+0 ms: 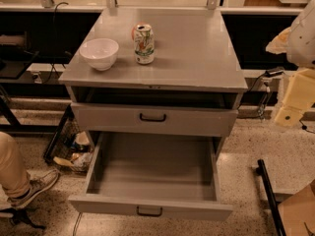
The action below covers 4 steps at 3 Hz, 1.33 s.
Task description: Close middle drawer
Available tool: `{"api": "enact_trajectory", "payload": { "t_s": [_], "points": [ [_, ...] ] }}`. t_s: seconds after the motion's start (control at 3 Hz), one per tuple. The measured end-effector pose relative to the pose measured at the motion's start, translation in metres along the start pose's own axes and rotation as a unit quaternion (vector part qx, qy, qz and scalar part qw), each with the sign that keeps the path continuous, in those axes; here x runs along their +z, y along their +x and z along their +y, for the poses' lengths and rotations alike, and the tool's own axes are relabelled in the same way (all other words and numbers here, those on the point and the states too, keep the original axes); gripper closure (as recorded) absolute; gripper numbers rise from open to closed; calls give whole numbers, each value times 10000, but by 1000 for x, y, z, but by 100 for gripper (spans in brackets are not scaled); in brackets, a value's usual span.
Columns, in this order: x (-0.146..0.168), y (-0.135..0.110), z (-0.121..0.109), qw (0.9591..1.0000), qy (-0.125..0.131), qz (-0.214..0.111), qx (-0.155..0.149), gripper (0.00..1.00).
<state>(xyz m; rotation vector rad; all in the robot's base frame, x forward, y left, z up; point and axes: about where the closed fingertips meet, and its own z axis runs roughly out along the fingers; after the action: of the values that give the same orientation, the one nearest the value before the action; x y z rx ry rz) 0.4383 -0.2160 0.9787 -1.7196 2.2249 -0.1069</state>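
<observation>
The grey metal cabinet (197, 53) stands in the middle of the camera view. Its middle drawer (152, 168) is pulled far out toward me, and its wide grey tray looks bare. Its low flat front with a small dark handle (149, 211) is near the bottom edge. Above it, the taller-fronted drawer (197, 123) with a larger handle (152, 117) is slightly out, with a dark gap behind its front. The lowest drawer is hidden. My gripper (287, 116) hangs on the cream-coloured arm at the right edge, beside the cabinet and touching nothing.
A white bowl (99, 53) and a drink can (143, 44) stand on the cabinet top. A person's leg and shoe (34, 183) are at lower left, with a wire basket of clutter (71, 149) nearby. A black bar (268, 195) and cardboard (298, 215) are at lower right.
</observation>
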Motion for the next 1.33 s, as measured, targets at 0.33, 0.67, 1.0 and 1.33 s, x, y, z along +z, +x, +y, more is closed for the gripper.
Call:
{"api": "enact_trajectory", "payload": {
  "t_s": [0.33,0.67,1.0,1.33],
  "points": [
    [0,0,0,10000,-1,0,1,0],
    [29,-2,20,9991,-338,90,231,0],
    [89,-11,64,9908,-1066,168,820,0],
    [151,-8,115,9724,-1734,221,1546,0]
  ]
}}
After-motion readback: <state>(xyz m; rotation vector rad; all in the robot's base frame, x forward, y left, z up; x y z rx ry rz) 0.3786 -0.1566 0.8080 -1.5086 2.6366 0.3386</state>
